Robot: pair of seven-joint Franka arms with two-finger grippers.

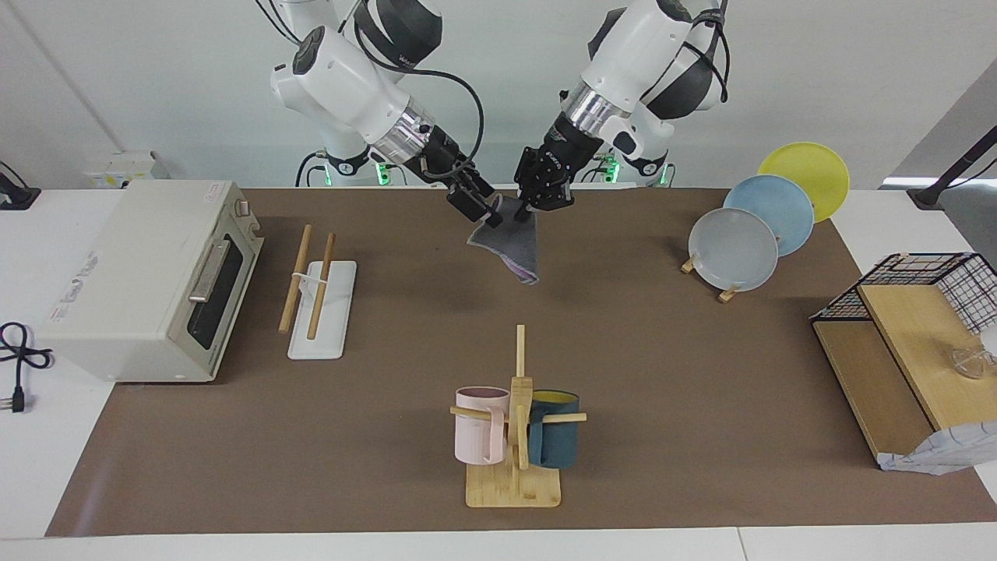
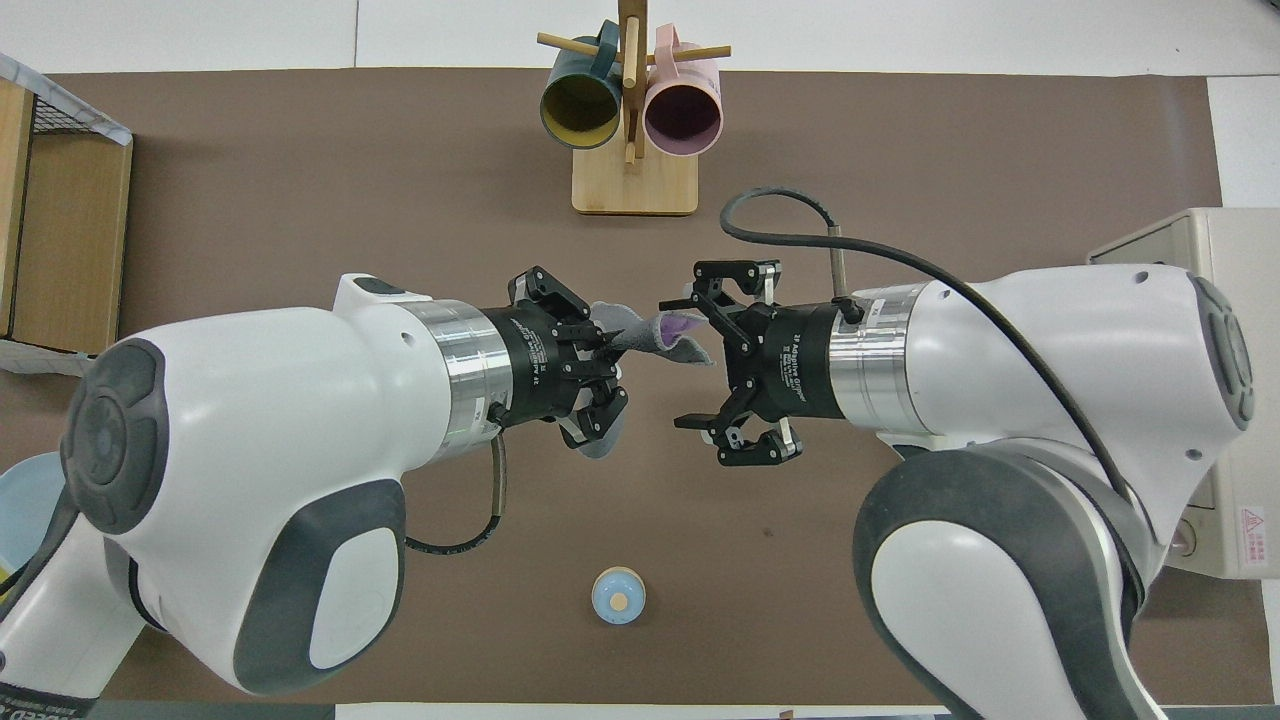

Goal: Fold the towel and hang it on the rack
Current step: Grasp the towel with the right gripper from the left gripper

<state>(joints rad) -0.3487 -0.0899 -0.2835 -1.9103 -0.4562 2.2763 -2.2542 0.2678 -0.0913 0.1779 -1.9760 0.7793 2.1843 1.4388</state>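
Towel held up between both grippers, over the mat.

My left gripper (image 1: 530, 209) is pinched tight on the towel (image 1: 516, 246), which hangs clear of the table. My right gripper (image 2: 690, 364) sits at the towel's edge, fingers (image 2: 688, 421) apart. The rack (image 1: 315, 294) stands toward my right arm's end, beside the oven (image 1: 148, 276), at nine o'clock of the towel in the facing view.

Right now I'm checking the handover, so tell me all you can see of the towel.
The towel is a small grey cloth with a purple layer showing at its edges, apparently folded. It hangs limp in the air over the mat, clear of it, pinched at its top by the shut left gripper. The right gripper, jaws open, is at its upper edge; contact is unclear.
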